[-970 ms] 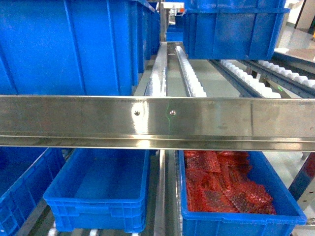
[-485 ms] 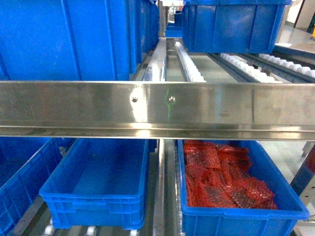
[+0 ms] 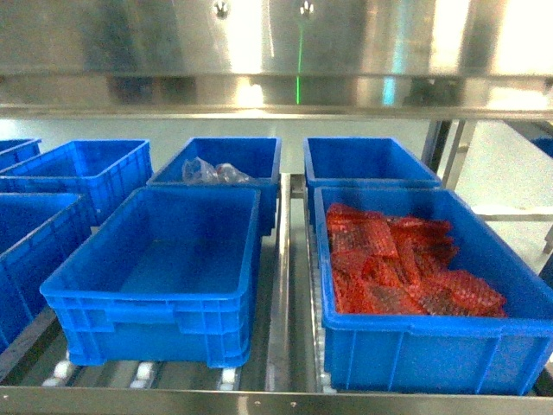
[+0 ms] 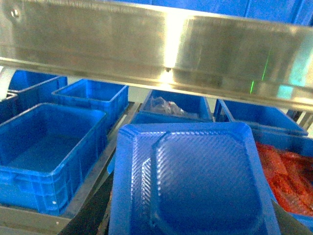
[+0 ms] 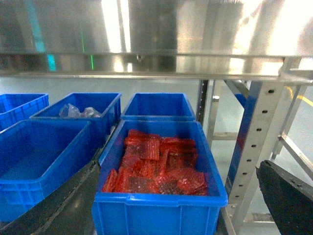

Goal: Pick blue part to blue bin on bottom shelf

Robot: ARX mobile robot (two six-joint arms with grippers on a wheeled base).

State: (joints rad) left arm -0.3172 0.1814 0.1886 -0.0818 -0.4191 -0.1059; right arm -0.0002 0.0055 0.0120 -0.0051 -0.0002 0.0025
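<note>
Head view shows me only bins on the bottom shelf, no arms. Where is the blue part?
Observer: The left wrist view shows the blue part close before the camera, filling the lower frame. The grip on it is hidden.
Operator: What's beyond it?
Observer: In that view, the bin with clear bags shows just above the part's top edge.
Operator: And the right arm?
Observer: The right gripper is open, its fingers spread wide with nothing held between them.

The blue part [image 4: 195, 181] runs off the left wrist view's bottom edge, hiding the tool beneath.
</note>
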